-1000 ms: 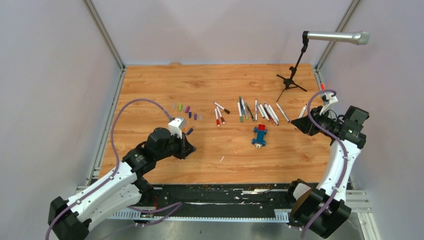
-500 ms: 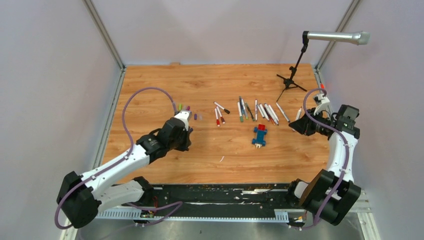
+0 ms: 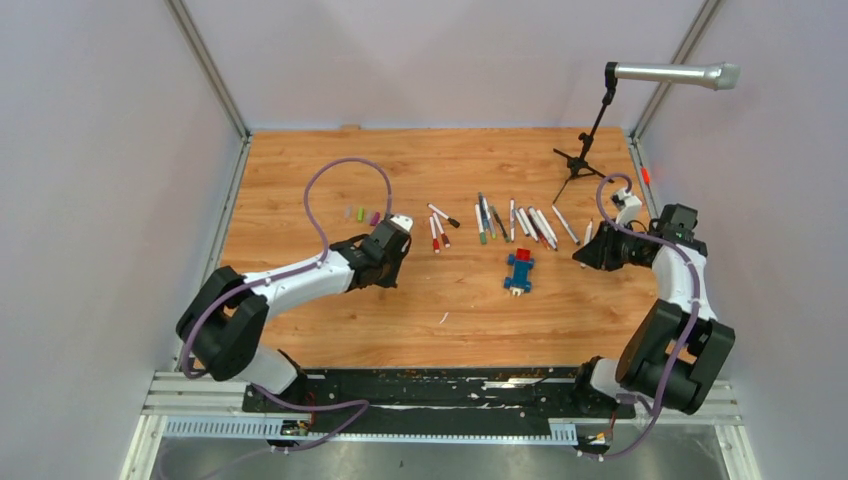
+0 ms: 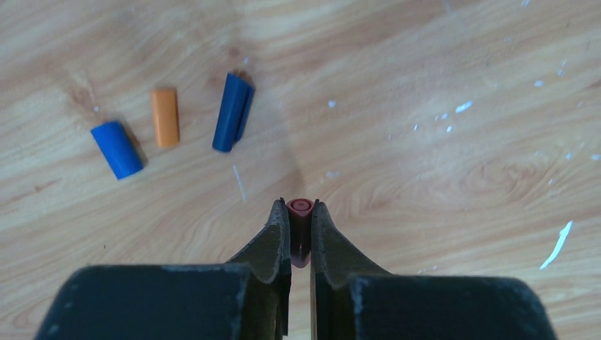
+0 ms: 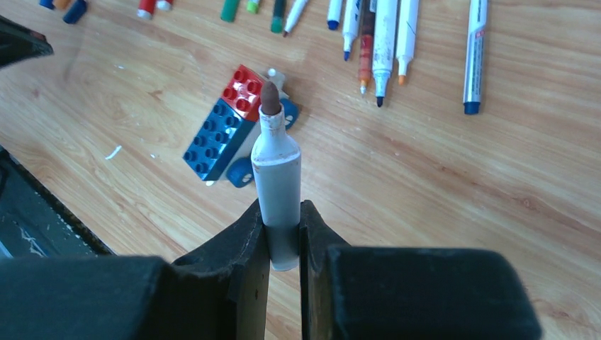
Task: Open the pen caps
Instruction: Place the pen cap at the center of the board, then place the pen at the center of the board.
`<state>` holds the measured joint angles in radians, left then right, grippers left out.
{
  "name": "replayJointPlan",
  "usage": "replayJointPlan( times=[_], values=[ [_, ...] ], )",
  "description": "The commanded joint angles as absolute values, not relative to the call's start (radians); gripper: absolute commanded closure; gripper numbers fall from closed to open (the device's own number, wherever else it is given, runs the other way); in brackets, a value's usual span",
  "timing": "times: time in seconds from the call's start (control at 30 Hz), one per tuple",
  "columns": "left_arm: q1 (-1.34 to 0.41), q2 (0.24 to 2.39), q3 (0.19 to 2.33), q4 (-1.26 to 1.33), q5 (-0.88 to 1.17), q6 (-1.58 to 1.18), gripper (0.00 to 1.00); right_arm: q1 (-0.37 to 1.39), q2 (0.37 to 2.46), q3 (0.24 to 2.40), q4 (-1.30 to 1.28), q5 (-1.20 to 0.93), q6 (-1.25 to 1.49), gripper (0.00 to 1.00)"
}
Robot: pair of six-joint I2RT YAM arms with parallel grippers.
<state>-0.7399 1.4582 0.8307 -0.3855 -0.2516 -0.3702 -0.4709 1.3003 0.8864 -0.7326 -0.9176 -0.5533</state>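
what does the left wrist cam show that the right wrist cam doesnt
Left wrist only: the left gripper shut on a dark red cap, with a blue cap, orange cap and dark blue cap lying loose nearby. Right wrist only: the right gripper shut on an uncapped pen, the block toy, a row of pens. Both: the wooden table; blue and orange bits at the right view's top-left edge may be those same caps.
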Motion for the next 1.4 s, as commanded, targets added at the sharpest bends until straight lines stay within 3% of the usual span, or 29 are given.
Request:
replayJointPlan(
  times=[0.0,0.2,0.4,0.6,0.9,1.37],
  values=[
    [-0.744,1.512,0.907,-0.331,-0.297,-0.319,0.82,-0.461,1.384,0.954,-0.719,-0.842,-0.621,1.00],
    [-0.744,1.563,0.913,-0.341,-0.320,-0.302,0.63,-0.457,1.527,1.044,-0.730,-0.772,-0.668,1.00],
    [-0.744,1.504,0.903,-0.326,-0.293,-0.302,0.57,-0.456,1.719,1.200,-0.734,-0.648,-0.717,0.98],
    [-0.744,1.298,0.819,-0.260,-0.267,-0.263,0.45,-0.426,1.859,1.340,-0.764,-0.589,-0.776,0.96],
    [-0.733,1.134,0.659,-0.141,-0.230,-0.330,0.00,-0.336,2.020,1.491,-0.788,-0.509,-0.763,0.89],
    [-0.724,1.093,0.644,-0.134,-0.175,-0.375,0.00,-0.307,2.065,1.548,-0.847,-0.503,-0.726,0.68]
  ],
)
